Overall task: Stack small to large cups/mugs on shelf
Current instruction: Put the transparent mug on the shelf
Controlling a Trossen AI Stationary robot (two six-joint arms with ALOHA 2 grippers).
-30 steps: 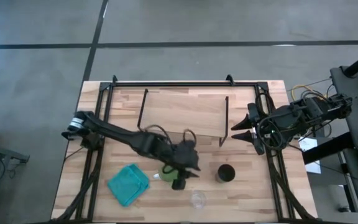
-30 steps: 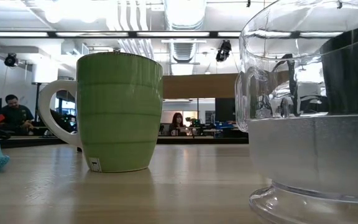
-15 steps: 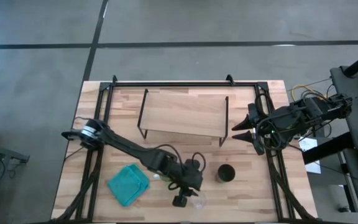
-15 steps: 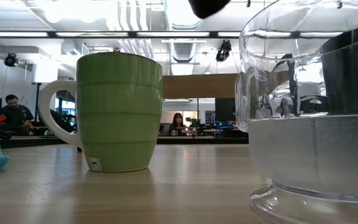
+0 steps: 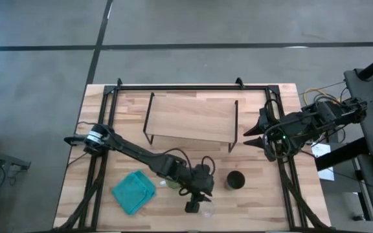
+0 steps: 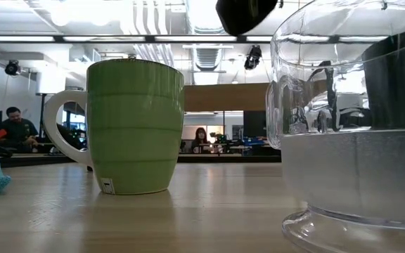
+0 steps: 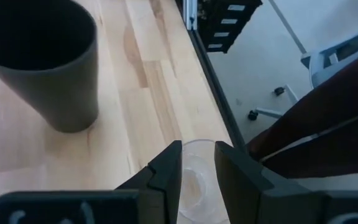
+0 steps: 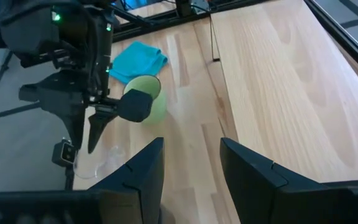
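The small clear glass cup (image 5: 207,208) stands on its base by the table's near edge and fills the right of the low view (image 6: 350,140). My left gripper (image 5: 201,194) hangs open just above it, fingers pointing down; its wrist view shows the glass rim (image 7: 197,149) in the narrow gap between the fingers. In the low view the left gripper (image 6: 246,13) is a dark shape above the glass. The light green mug (image 6: 133,126) stands upright to its left, the black cup (image 5: 236,180) to its right. The shelf (image 5: 192,116) stands farther back. My right gripper (image 5: 246,138) waits open beside the shelf's right end.
A teal cloth (image 5: 133,191) lies near the table's near left corner. Black frame rails (image 5: 283,188) run along the table's left, right and far sides. The shelf board (image 8: 278,81) is bare on top. A person (image 6: 16,126) sits in the room beyond the table.
My left gripper has swung from over the green mug toward the table's near edge and a little right, ending above the glass cup. It has come down slightly in the last half second. The cups have not moved.
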